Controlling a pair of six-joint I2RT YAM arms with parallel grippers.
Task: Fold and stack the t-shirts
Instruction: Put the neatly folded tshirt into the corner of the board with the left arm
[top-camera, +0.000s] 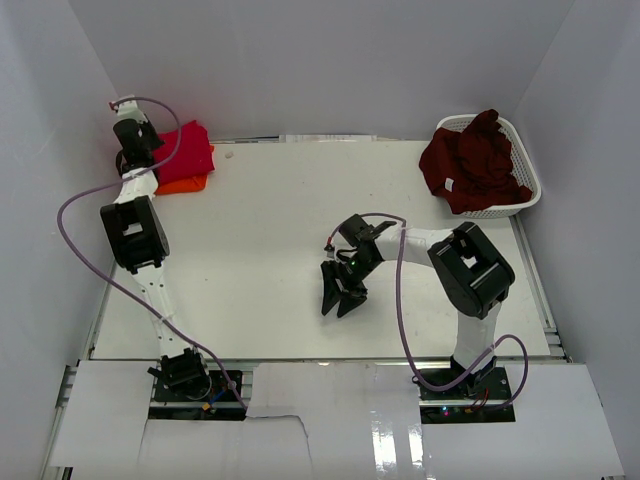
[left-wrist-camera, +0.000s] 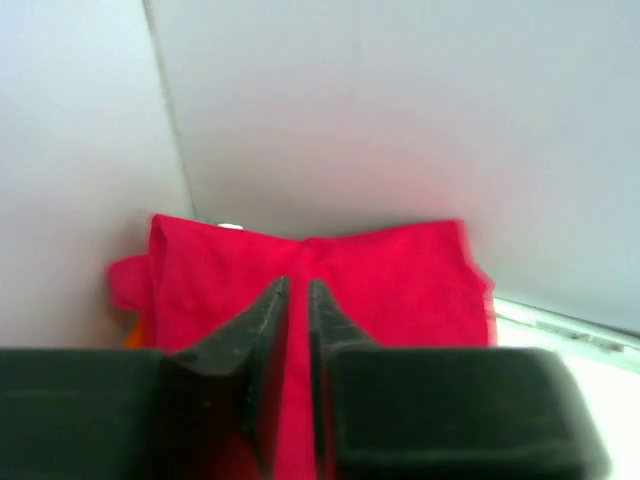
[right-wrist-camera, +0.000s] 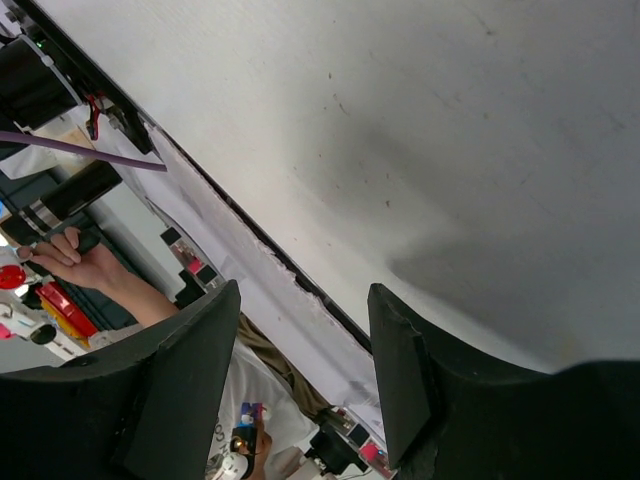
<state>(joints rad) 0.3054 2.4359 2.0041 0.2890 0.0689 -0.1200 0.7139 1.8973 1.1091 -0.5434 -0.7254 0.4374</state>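
Your left arm reaches into the far-left corner of the white table (top-camera: 270, 200). There the crimson red t-shirt (top-camera: 188, 150) lies folded on top of the orange t-shirt (top-camera: 190, 185), whose edge shows along the near side. The pile sits close against the back wall.

In the left wrist view, your left gripper (left-wrist-camera: 298, 285) hangs over the middle of the red cloth. Its two dark fingers (left-wrist-camera: 262, 325) are drawn almost together, and only a thin strip of red shows between them. You cannot tell from either view whether they nip the fabric or merely hover above it. A sliver of orange peeks out at the pile's left edge.

Your right gripper (top-camera: 338, 298) points down over the bare centre of the table, well apart from every garment. Its fingers (right-wrist-camera: 195, 370) are about half open with nothing between them but the white tabletop. The arm's purple cable (top-camera: 400, 300) loops down beside it towards the base.

The dark maroon t-shirt (top-camera: 475, 160) lies crumpled and unfolded in the white plastic basket (top-camera: 455, 122) at the far-right corner. It spills over the near-left rim, and its small white tag (top-camera: 452, 184) shows at the lower left of the heap. It is well apart from both grippers.
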